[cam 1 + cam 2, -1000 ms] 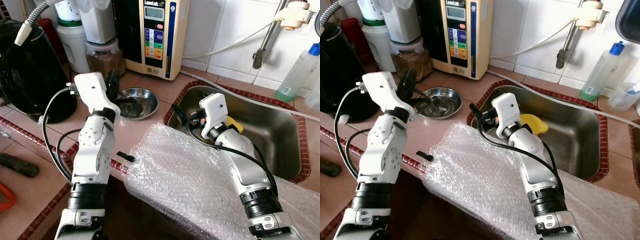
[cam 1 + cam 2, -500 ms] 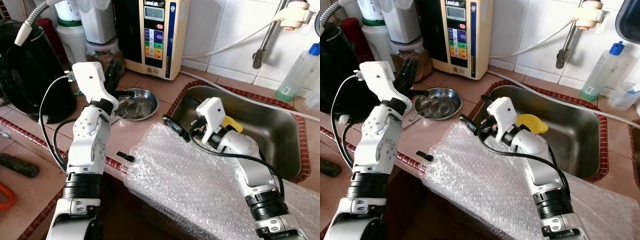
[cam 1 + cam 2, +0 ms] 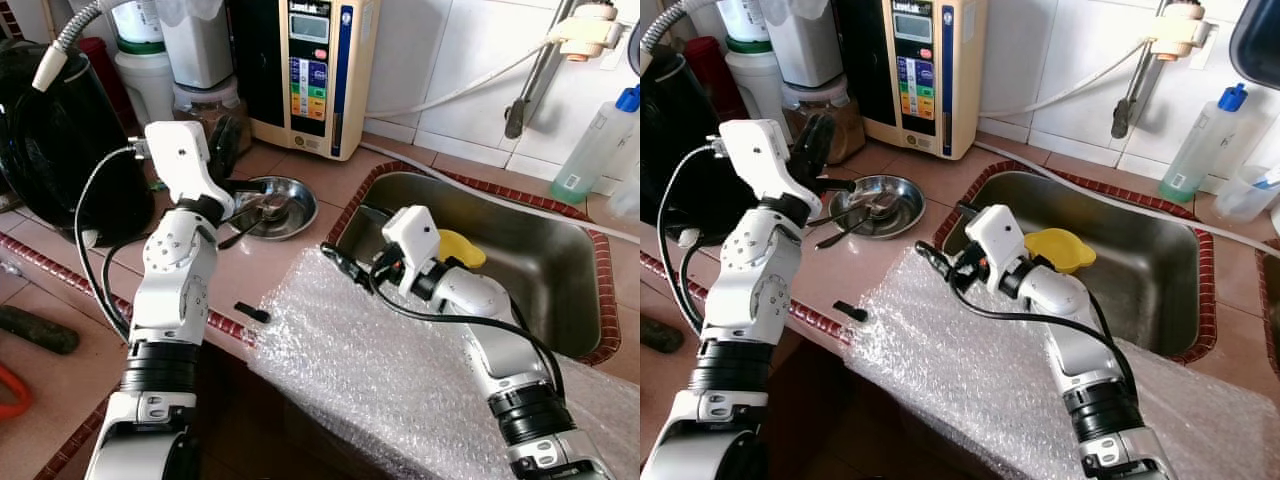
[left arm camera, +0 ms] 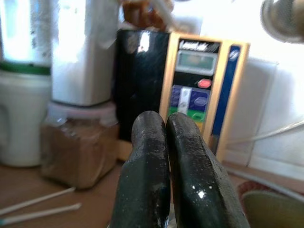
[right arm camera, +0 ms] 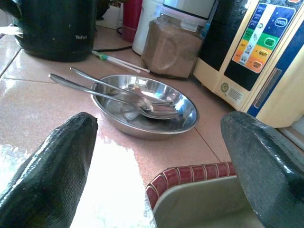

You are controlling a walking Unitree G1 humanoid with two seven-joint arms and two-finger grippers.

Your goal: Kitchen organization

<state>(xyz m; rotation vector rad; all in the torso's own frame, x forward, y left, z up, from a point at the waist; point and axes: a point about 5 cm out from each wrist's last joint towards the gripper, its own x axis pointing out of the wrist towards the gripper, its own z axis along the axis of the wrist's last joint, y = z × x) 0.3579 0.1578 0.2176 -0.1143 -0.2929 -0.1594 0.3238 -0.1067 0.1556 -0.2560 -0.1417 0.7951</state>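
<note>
- Tiled counter [image 3: 290,262] carries a steel bowl [image 3: 876,205] with spoons [image 5: 118,95], left of the sink [image 3: 1140,280].
- Right gripper [image 3: 945,245], spread wide, should approach level toward the bowl rim.
- Left gripper [image 3: 812,145], pinched empty, hangs beyond.

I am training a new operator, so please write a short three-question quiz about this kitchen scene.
1. True or false: the right gripper has its jaws open.
2. What lies in the steel bowl?
A. two spoons
B. a sponge
C. a knife
3. Fill in: the yellow thing lies in the ____.

Key: 1 true: the right wrist view shows the fingers wide apart, facing the bowl. 2 A: spoons, handles over the rim. 3 sink.
</note>
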